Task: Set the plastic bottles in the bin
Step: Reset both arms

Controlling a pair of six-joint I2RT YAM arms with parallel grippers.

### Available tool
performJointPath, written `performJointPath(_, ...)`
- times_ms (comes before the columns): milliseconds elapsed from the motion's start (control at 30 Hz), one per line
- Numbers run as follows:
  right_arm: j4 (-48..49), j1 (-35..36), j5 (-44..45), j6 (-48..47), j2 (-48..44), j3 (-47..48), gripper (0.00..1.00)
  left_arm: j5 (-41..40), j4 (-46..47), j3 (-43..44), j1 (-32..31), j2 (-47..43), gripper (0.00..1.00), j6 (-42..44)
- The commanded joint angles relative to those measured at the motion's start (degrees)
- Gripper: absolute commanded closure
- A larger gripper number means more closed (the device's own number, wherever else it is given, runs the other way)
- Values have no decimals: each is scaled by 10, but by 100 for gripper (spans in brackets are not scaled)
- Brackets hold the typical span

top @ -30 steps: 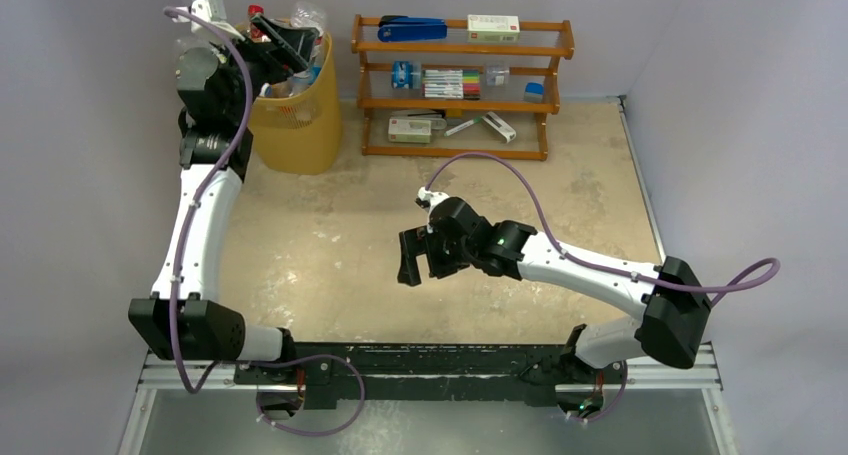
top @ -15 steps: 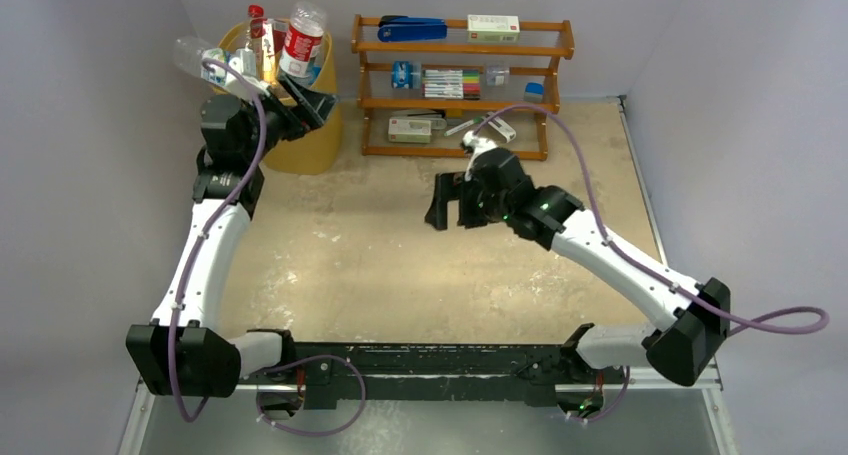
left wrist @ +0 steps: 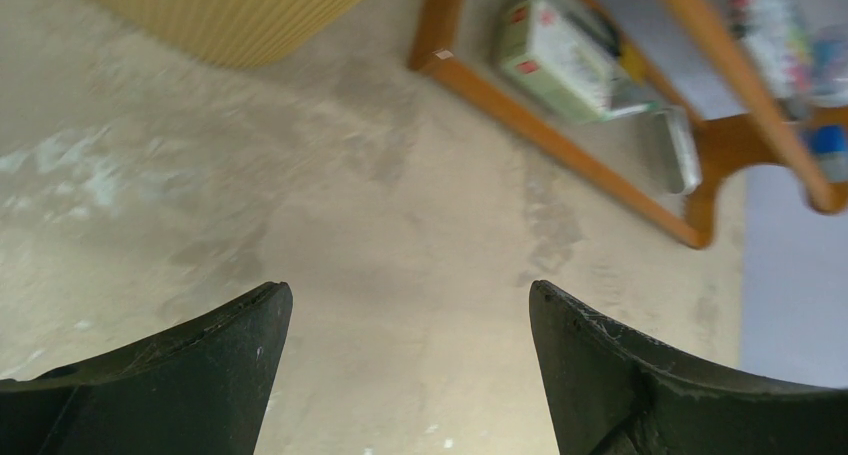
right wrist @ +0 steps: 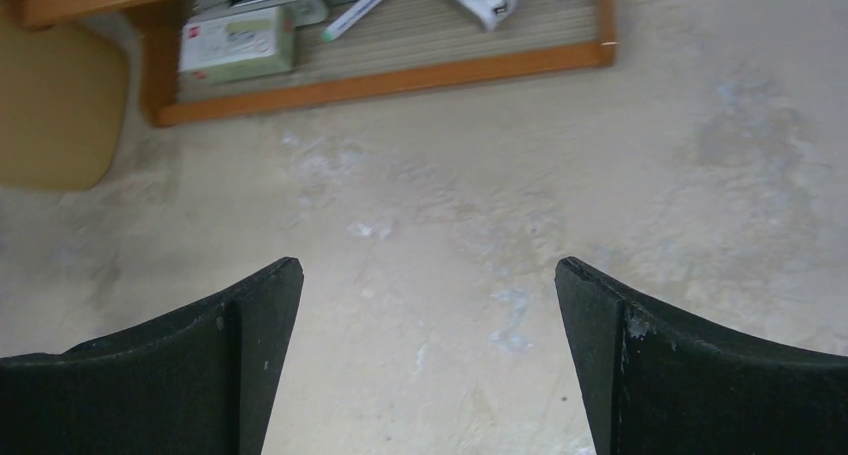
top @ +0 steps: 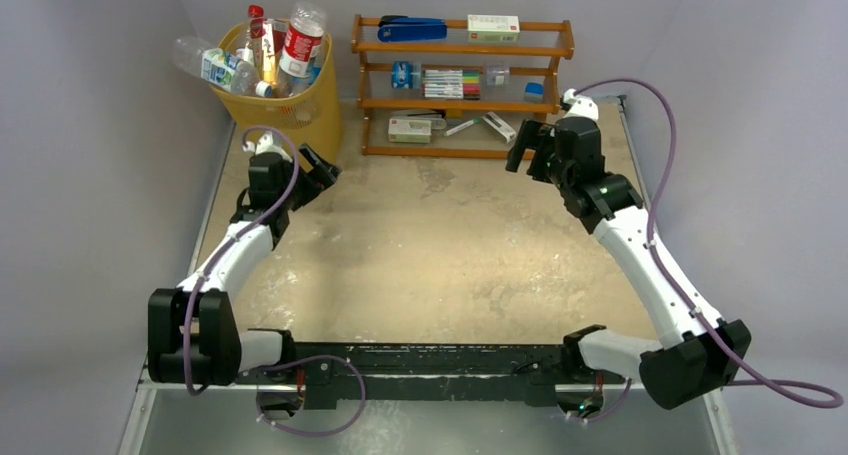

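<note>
Bin (top: 300,125) sits in the far-left corner, stuffed with plastic bottles (top: 290,45) that stick up above the rim. One clear bottle hangs over the left edge. Left gripper (top: 318,172) is just in front of the bin, fingers spread wide, holding nothing. Wooden rack (top: 460,50) stands right of the bin: blue stapler (top: 412,28) on the top tier, pens in the middle. Right gripper (top: 531,147) is at the rack's right end, fully spread, nothing in it. Only the top view shows the bottles. Left wrist view catches just the bin's ribbed wall and the rack's lower and middle tiers. Right wrist view gets a bin corner, a white box (right wrist: 235,45) and a green-tipped pen (right wrist: 365,10).
</note>
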Motion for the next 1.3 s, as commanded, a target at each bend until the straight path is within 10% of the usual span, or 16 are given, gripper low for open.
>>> performJointPath(0, 98, -62, 48, -39, -33, -65, 0, -75, 108, -59, -4, 22, 11, 2)
performJointPath(233, 277, -236, -12, -44, -65, -233, 0, -156, 168, -98, -3, 80, 11, 65)
performJointPath(567, 517, -246, 111, -45, -31, -372, 0, -311, 278, -129, 6, 106, 11, 162)
performJointPath(1267, 860, -248, 180, -150, 144, -449, 0, -236, 537, -191, 88, 143, 11, 265)
